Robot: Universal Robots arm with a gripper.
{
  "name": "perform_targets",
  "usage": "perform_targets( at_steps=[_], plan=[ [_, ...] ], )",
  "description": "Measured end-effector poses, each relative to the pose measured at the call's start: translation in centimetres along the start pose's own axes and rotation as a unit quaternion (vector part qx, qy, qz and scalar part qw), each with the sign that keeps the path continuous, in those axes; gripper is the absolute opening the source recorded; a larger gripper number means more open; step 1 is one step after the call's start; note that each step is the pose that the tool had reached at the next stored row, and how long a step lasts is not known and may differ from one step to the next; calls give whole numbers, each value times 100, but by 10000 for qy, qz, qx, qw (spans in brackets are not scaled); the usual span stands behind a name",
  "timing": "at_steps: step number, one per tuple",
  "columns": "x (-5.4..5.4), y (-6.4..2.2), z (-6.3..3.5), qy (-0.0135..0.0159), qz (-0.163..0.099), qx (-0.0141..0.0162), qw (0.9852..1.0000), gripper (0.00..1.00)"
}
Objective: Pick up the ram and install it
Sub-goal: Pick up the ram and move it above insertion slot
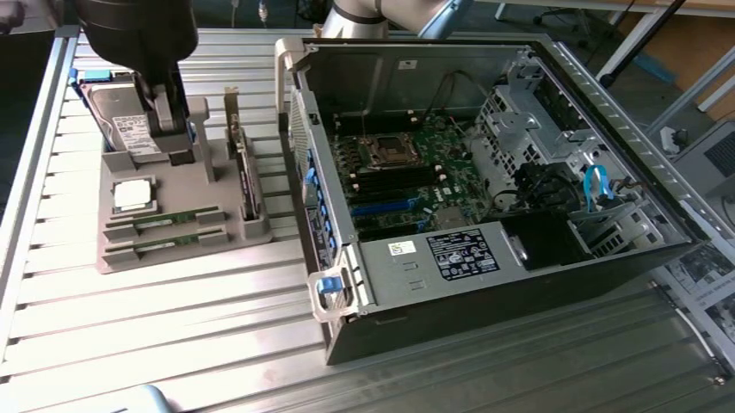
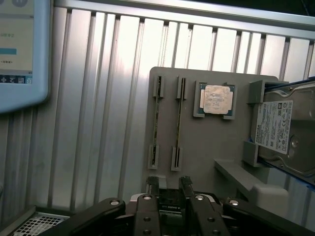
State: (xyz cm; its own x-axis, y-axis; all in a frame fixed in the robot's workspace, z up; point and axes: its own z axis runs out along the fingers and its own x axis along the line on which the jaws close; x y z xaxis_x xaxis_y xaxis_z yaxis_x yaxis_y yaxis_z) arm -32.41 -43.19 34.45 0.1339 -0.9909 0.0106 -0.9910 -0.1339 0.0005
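Two thin green ram sticks (image 1: 161,222) (image 1: 161,245) lie side by side in slots of a grey holder tray (image 1: 219,245) on the exterior view's left. In the wrist view the same sticks (image 2: 156,125) (image 2: 179,123) run lengthwise across the tray (image 2: 197,152). My gripper (image 1: 170,129) hangs above the tray's far part, near the hard drive (image 1: 126,129), apart from both sticks. Its fingers (image 2: 152,187) stand open with nothing between them, my gripper (image 2: 168,189) looking down on the tray. The open computer case (image 1: 344,284) shows the motherboard (image 1: 402,172) with its dark memory slots (image 1: 397,182).
On the tray also sit a square silver processor (image 1: 132,194) (image 2: 216,100), the hard drive (image 2: 283,130) and an upright expansion card (image 1: 243,172). A screen (image 2: 22,49) stands beside the ribbed metal table (image 1: 172,327). Cables and a drive cage (image 1: 574,189) fill the case's far end.
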Motion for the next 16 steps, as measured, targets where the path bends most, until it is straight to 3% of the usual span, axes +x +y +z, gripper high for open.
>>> perform_targets(
  at_steps=[16],
  plan=[
    [-1, 0, 64, 0, 0, 0, 10000, 30]
  ],
)
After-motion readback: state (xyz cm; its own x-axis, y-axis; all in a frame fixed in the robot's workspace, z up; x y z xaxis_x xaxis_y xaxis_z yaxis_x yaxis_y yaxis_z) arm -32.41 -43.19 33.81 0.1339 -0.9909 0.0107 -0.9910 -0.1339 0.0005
